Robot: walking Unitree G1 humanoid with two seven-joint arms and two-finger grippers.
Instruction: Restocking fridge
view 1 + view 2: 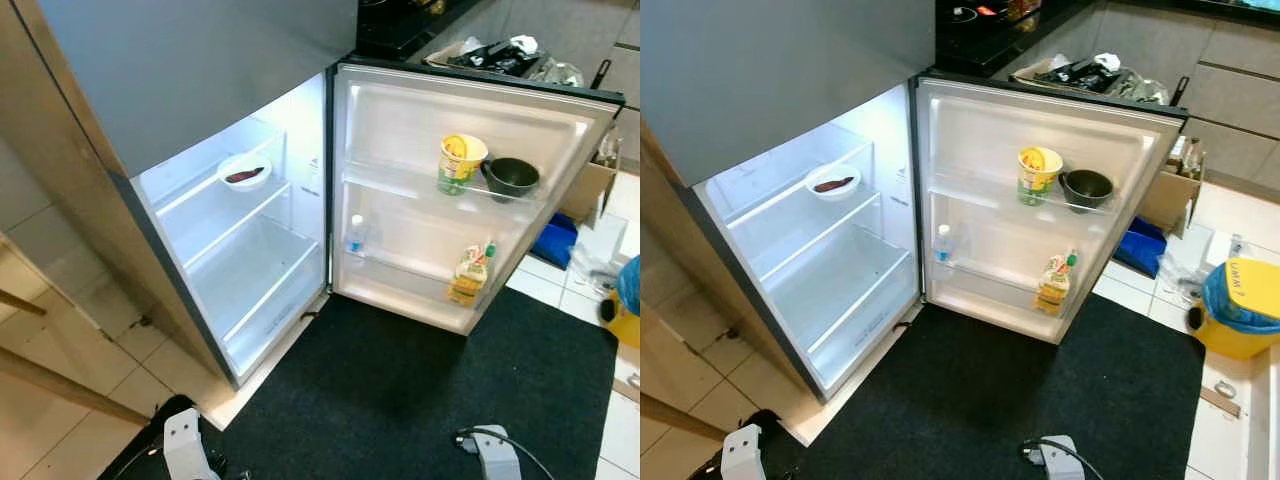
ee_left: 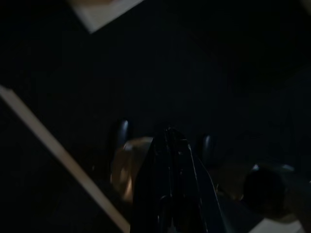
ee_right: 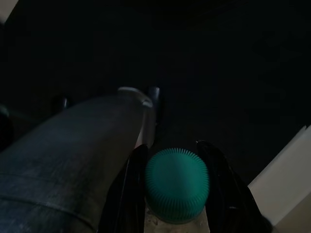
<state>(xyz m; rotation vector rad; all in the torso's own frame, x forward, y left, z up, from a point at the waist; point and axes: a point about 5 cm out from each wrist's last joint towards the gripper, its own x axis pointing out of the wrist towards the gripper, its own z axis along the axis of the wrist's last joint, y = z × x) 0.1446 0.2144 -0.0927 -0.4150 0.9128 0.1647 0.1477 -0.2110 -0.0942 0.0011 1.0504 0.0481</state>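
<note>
My right claw [image 3: 176,160]: clamped around a green-capped bottle [image 3: 177,183], low centre of frame.
My left claw [image 2: 170,145]: fingers pressed together, holding nothing.
Fridge [image 1: 240,240]: door open, centre frame.

fridge [image 1: 250,270] open | lower shelves bare | top shelf: bowl [image 1: 244,173] | door racks sparsely filled (cup [image 1: 460,163], pot [image 1: 511,178])

Glossy white plastic lines the fridge door [image 1: 400,120]; the black mat [image 1: 400,400] looks matt; the bottle cap [image 3: 177,183] is ribbed green plastic.
</note>
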